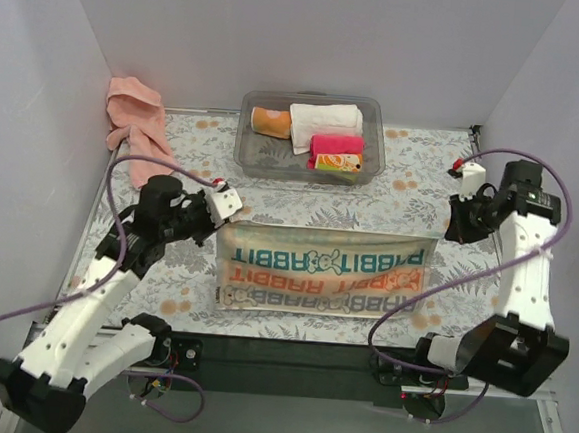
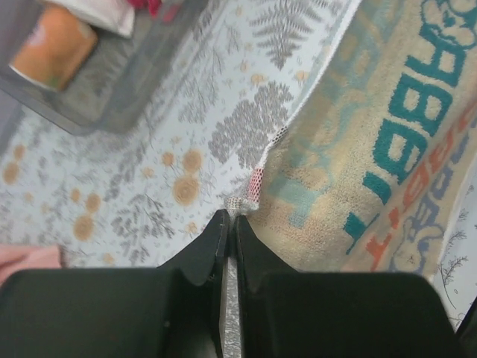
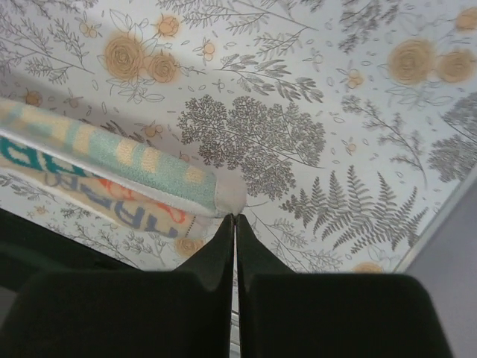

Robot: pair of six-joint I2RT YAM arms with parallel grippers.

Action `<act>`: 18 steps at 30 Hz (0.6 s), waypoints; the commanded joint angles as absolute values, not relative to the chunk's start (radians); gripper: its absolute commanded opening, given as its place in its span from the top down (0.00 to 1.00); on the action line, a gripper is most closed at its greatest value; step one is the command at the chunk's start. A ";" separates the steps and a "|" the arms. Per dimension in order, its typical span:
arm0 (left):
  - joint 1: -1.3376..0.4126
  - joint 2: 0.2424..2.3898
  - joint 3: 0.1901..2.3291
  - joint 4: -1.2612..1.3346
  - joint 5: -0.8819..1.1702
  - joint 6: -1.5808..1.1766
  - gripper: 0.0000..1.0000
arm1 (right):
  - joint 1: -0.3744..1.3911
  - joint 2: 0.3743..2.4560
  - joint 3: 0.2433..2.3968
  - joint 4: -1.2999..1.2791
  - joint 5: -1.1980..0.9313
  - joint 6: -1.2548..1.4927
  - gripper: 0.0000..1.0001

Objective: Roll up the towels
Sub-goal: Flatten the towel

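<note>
The patterned towel (image 1: 325, 272), beige with teal, orange and blue RABBIT lettering, hangs stretched between my grippers over the middle of the table. My left gripper (image 1: 231, 215) is shut on its far left corner, seen in the left wrist view (image 2: 229, 214) where the towel (image 2: 387, 134) runs to the right. My right gripper (image 1: 451, 229) is shut on its far right corner, seen in the right wrist view (image 3: 234, 216), with the towel's far edge (image 3: 112, 160) raised off the table. The salmon-pink towel (image 1: 135, 114) lies crumpled at the back left corner.
A clear plastic bin (image 1: 245, 143) stands at the back centre with a white rolled towel (image 1: 325, 119), a hot-pink roll (image 1: 337, 144) and an orange roll (image 1: 272, 122) in it. White walls close in the table on three sides.
</note>
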State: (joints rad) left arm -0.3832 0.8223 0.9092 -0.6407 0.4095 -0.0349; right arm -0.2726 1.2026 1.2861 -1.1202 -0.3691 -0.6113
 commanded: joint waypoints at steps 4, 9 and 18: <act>-0.368 1.063 0.827 -0.491 0.226 -0.083 1.00 | -0.088 1.465 1.258 -0.951 -0.318 -0.499 0.99; -0.286 1.250 0.807 -0.316 0.187 -0.057 1.00 | -0.064 1.659 1.350 -0.815 -0.281 -0.375 0.99; -0.192 1.531 0.940 -0.187 0.253 -0.067 1.00 | -0.064 1.848 1.477 -0.742 -0.301 -0.290 0.99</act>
State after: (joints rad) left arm -0.2203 1.5021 0.8677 -0.2661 0.2481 -0.0673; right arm -0.0563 1.8240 1.4120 -0.8013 -0.3180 -0.3309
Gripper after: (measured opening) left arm 0.024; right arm 0.018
